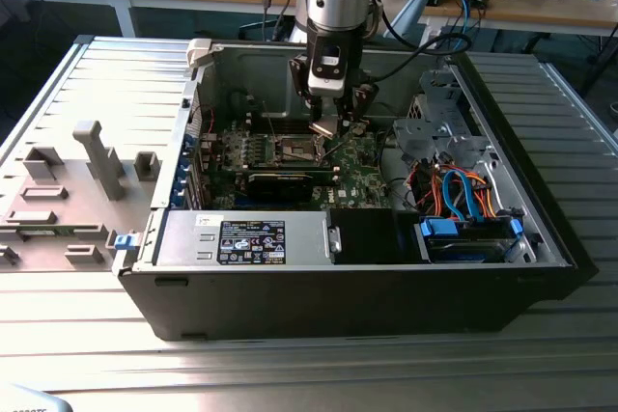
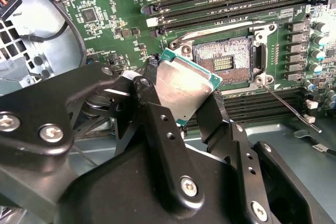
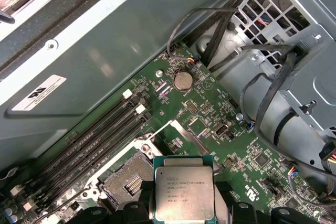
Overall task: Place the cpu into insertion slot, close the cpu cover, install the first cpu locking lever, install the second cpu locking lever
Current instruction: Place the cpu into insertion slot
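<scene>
Hovering inside the open computer case (image 1: 338,306), pinching the cpu (image 2: 186,80) by 2 edges between the jaws of the gripper (image 2: 178,98), apparently tilted, just short of the uncovered insertion slot (image 2: 223,61). Best done by levelling the cpu, squaring its edges with the insertion slot, then lowering straight, never sliding sideways.
</scene>
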